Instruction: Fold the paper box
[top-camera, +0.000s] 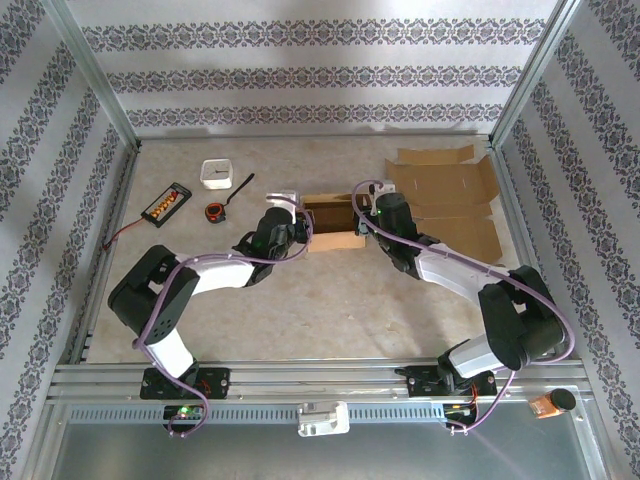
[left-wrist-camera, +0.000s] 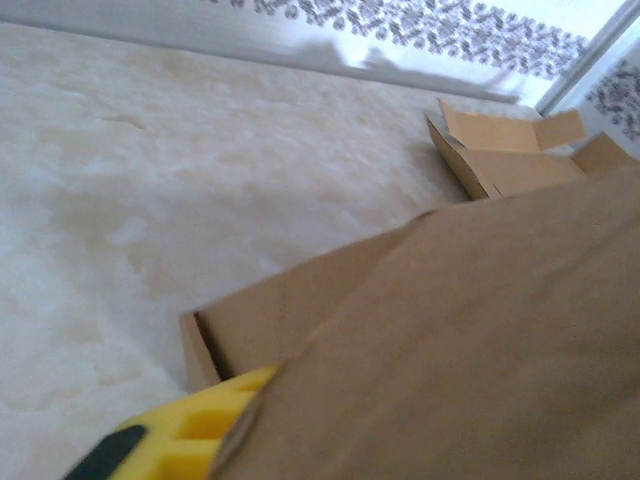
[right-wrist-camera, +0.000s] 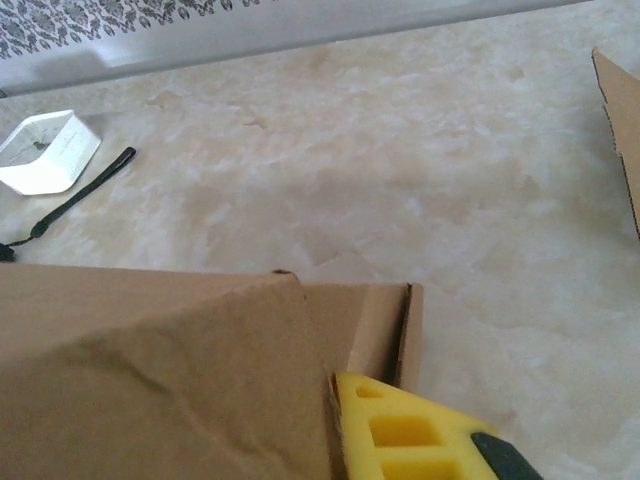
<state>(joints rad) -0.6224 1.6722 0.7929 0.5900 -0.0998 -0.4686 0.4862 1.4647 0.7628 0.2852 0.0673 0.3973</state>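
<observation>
Left gripper (top-camera: 296, 228) and right gripper (top-camera: 366, 222) sit at opposite ends of the half-folded box (top-camera: 333, 228) mid table (top-camera: 300, 310), its long axis running left-right between them, both equally near, cardboard hiding whether either pinches a wall.

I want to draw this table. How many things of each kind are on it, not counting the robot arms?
Cardboard: 2, the paper box and the flat cardboard pile
White tub: 1
Black tray with orange bits: 1
Orange-and-black round thing: 1
Total: 5
</observation>
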